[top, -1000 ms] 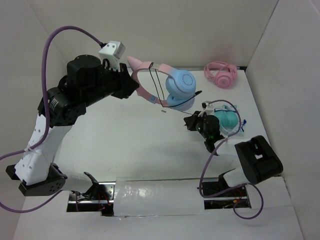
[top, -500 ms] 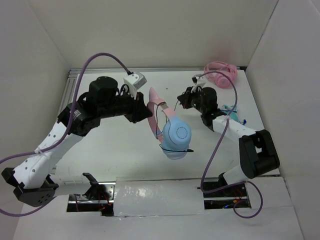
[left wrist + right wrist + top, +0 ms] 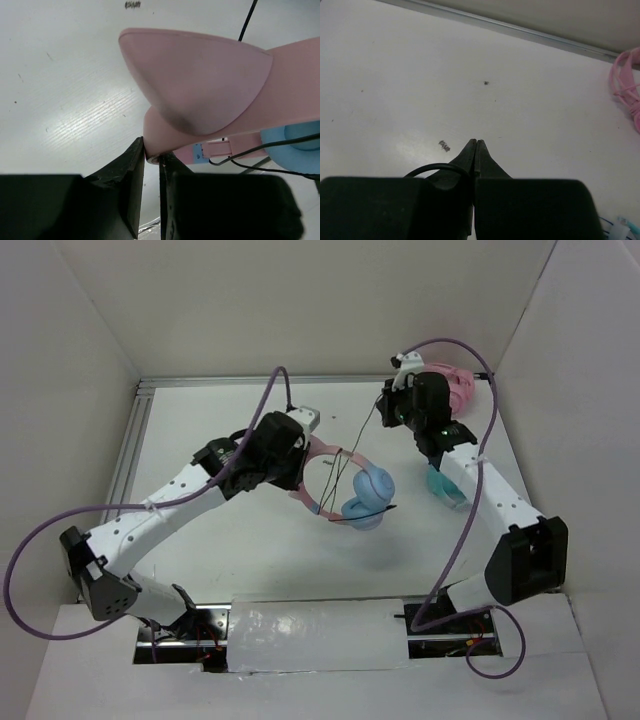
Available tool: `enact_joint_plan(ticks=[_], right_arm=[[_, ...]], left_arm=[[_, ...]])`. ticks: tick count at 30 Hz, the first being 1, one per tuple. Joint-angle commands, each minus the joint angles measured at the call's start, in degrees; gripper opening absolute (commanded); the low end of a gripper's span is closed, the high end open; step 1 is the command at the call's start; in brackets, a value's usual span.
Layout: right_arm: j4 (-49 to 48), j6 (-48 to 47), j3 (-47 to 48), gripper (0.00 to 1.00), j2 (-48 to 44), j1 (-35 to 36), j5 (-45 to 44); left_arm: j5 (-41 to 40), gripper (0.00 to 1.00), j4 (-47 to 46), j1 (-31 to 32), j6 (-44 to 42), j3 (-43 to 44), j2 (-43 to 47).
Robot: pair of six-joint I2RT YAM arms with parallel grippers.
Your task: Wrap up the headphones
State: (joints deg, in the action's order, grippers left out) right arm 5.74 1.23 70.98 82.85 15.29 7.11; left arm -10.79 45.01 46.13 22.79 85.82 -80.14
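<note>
A: Winding the cable [image 3: 437, 165] round the headphones [image 3: 350, 485] seems to be the step in hand. How should the robot do it well?

B: The left jaws are clenched on the edge of the pink headband [image 3: 295, 110], just below one cat ear [image 3: 200, 80], so their job is to hold the frame steady. The right jaws are pressed fully together. A black loop of cable comes out near their root, and in the top view a thin line runs from them down to the headband, so they probably pinch the cable. They should lead it in even turns around the band with light tension and never a hard pull. The wire is thin and could slip out, or strain where it enters the earcup.

A: And where are the headphones?

B: Near the middle of the surface [image 3: 200, 410], between the two arms, gripped by the left jaws. Whether the earcups rest on the surface cannot be told from these views.

A: How do they look?

B: A pink band with pointed ears, two round light blue earcups [image 3: 372, 488] lying close together, and black wire crossing the open arc of the band. How many turns are made is not clear.
</note>
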Motion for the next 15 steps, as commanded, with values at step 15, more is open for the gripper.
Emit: enact_joint_plan(ticks=[15], right_arm=[[27.8,-1.4,16.6,0.0,0.4,16.1,-10.3]], left_arm=[[-9.5,0.0,9.2,0.5,8.4,5.9,-13.8]])
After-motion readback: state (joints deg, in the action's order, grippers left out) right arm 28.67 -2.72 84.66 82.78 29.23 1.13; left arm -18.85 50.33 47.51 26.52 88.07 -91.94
